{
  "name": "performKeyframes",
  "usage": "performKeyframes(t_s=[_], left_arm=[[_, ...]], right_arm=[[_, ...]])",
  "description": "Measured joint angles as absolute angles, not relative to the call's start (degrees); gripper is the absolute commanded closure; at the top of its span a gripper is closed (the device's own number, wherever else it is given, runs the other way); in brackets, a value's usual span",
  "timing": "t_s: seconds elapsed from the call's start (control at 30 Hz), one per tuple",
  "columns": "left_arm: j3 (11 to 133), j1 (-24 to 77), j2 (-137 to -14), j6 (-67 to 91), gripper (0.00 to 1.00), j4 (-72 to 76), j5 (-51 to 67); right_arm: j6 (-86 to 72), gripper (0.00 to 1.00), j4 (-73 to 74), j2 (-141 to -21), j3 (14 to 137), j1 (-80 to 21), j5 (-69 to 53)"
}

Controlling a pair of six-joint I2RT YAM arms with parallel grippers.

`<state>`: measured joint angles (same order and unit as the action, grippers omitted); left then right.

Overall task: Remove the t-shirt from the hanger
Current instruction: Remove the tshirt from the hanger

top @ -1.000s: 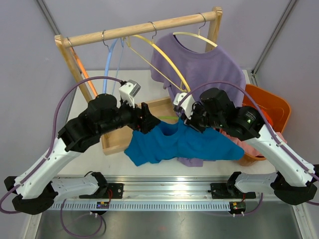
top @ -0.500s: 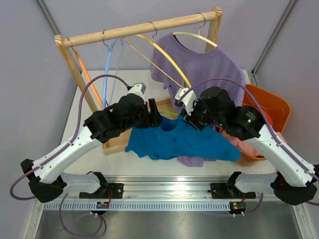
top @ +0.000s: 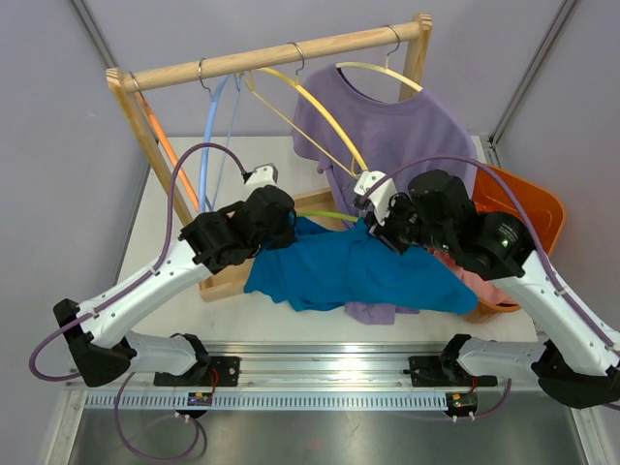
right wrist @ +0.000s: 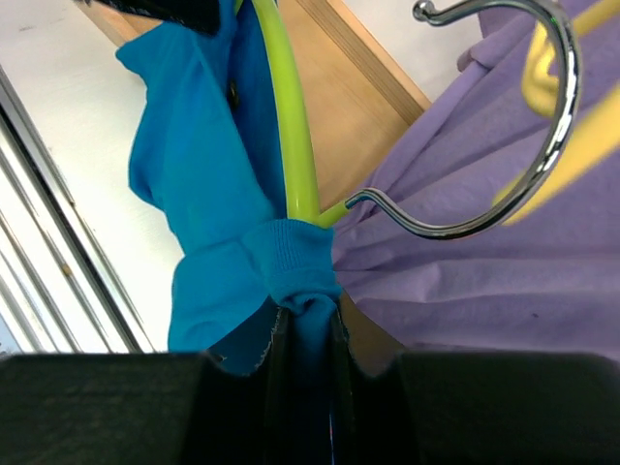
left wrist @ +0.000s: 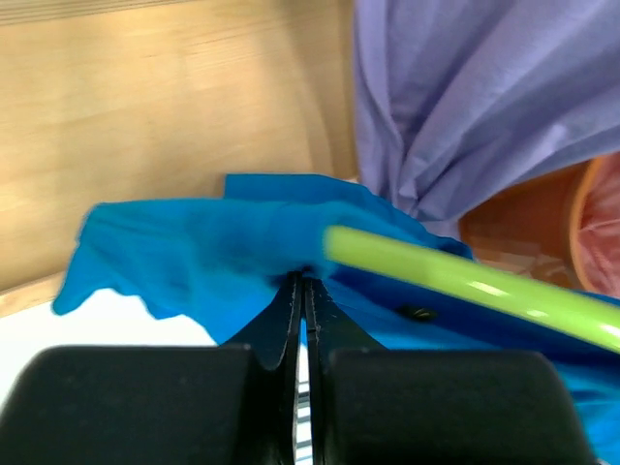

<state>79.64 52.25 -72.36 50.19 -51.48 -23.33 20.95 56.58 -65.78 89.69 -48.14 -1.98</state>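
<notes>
Top view: in front of the wooden rack (top: pixel 271 56), the blue t-shirt (top: pixel 339 276) is stretched between both arms, the green hanger (left wrist: pixel 465 286) inside its neck. The left gripper (left wrist: pixel 302 287) is fully closed on a fold of the shirt. The right gripper (right wrist: pixel 308 320) is nearly closed, pinching the ribbed collar.

The t-shirt (top: pixel 339 276) is bright blue with short sleeves. It is held up between the two grippers, well above the front middle of the worktop. Its ribbed collar is bunched tight around the neck of the hanger (top: pixel 329 215), which is lime-green with a curved metal hook (right wrist: pixel 547 165). One bare green arm slants out across the blue fabric.
</notes>
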Motion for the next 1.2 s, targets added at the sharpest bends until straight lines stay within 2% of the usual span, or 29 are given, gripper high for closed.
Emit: performKeyframes(t_s=[0.23, 0.5, 0.97, 1.2], left_arm=[[77.06, 51.99, -69.12, 50.26, 1.0, -53.49, -25.19], [73.69, 50.72, -67.79, 51.11, 1.0, -50.37, -21.32], [68.84, 50.54, -66.35, 49.87, 1.0, -47.64, -18.41], [66.98, 50.54, -64.2, 49.76, 1.0, -47.29, -18.39]], right_arm=[[27.97, 1.0, 60.8, -56.66, 85.73, -46.37, -3.25], [31.66, 1.0, 65.1, -47.81, 84.51, -46.28, -6.83], [28.86, 1.0, 62.28, -50.35, 86.02, -45.25, -3.97], [30.87, 1.0, 64.27, -51.83, 88.47, -45.25, -8.97]])
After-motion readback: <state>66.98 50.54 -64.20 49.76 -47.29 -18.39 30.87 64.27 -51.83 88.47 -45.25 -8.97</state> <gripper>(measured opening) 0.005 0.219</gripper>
